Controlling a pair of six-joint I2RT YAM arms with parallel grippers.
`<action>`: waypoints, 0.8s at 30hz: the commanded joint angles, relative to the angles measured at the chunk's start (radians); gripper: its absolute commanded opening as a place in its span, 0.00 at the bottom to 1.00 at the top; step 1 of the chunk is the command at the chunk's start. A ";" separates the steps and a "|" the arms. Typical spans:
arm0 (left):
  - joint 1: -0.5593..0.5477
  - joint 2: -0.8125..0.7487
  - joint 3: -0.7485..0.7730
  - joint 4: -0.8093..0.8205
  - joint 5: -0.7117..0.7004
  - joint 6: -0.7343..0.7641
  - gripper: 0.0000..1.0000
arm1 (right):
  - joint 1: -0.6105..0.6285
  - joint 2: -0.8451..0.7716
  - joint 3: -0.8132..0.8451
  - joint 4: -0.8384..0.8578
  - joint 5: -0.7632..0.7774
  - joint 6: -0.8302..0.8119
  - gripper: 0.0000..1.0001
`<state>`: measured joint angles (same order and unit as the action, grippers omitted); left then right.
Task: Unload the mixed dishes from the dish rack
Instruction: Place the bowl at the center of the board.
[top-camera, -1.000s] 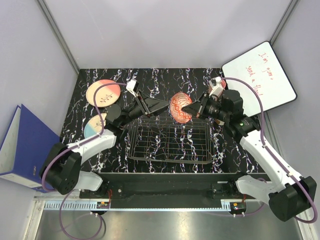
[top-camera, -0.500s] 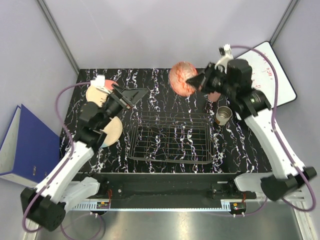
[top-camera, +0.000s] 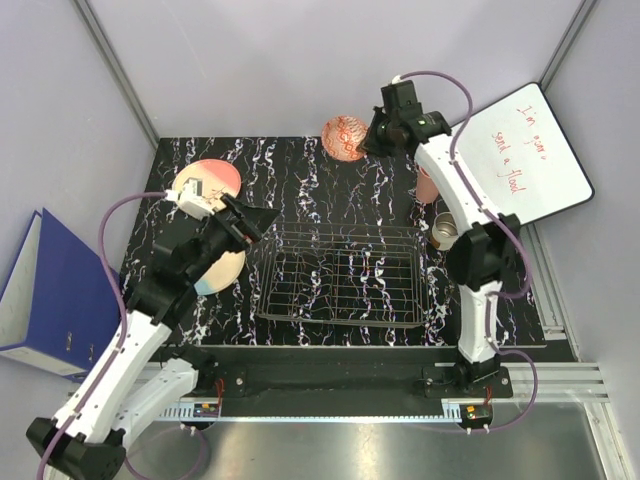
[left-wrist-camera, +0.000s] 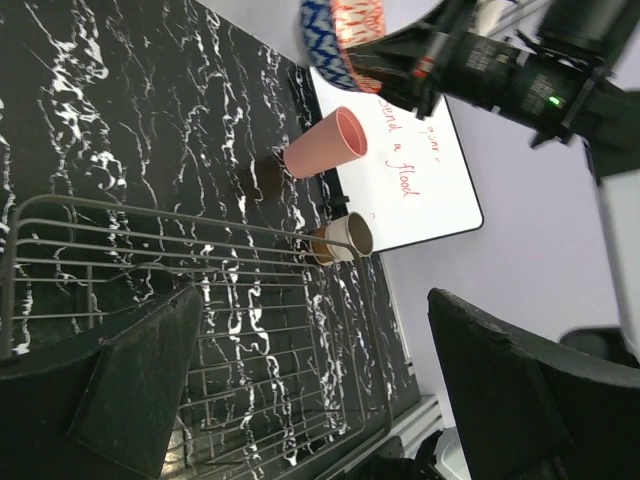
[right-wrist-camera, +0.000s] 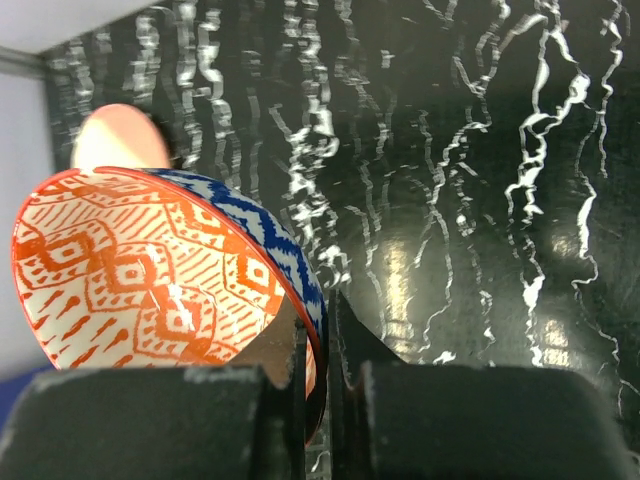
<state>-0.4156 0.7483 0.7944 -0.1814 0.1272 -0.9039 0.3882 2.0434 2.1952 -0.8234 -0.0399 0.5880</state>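
- Item 1, rack (top-camera: 345, 322): wire basket at centre of table (top-camera: 300, 165), toward near edge. No dishes seen in it from top or left-wrist view. Judged stiff and light; not an item to grip.
- Item 2, plates: pink/cream plate (top-camera: 205, 178) lay flat at far left of table. Blue/cream plate (top-camera: 228, 265) lay flat just left of rack, partly under left arm. Judged glazed ceramic, fairly heavy, slippery, liable to chip if dropped; hold at rim only. Left gripper (top-camera: 255, 215) hung above rack's far-left corner, jaws spread wide, nothing between them, no contact w/ either plate.
- Item 3, bowl (right-wrist-camera: 150, 270): red pattern inside, blue/white outside. Right gripper (right-wrist-camera: 316, 350) had it pinched by the rim, one finger inside the wall, one outside, bowl tipped on edge w/ opening facing sideways. Position: over far edge of table, beyond rack, well apart from it; appeared clear of the surface. Judged rigid, breakable, smooth glaze. Rim pinch is a thin hold w/ most of the wt hanging off to one side, so risk of it swivelling or slipping; should go down gently, base first.
- Item 4, cups: pink cup (top-camera: 428, 185) and cream cup (top-camera: 443, 230) stood on table right of rack, near each other, below right arm, not touched by either gripper. Judged light, easily tipped; grip across the rim wall.
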 joint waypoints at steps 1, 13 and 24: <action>0.006 -0.044 -0.023 -0.040 -0.044 0.057 0.99 | -0.009 0.107 0.222 -0.071 0.034 -0.002 0.00; 0.006 -0.003 -0.089 -0.026 0.012 0.046 0.99 | -0.009 0.408 0.325 -0.108 0.011 -0.008 0.00; 0.006 0.020 -0.110 -0.024 0.025 0.049 0.99 | -0.009 0.498 0.262 -0.082 0.020 -0.016 0.00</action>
<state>-0.4129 0.7570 0.6933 -0.2527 0.1261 -0.8673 0.3798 2.5534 2.4592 -0.9478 -0.0181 0.5800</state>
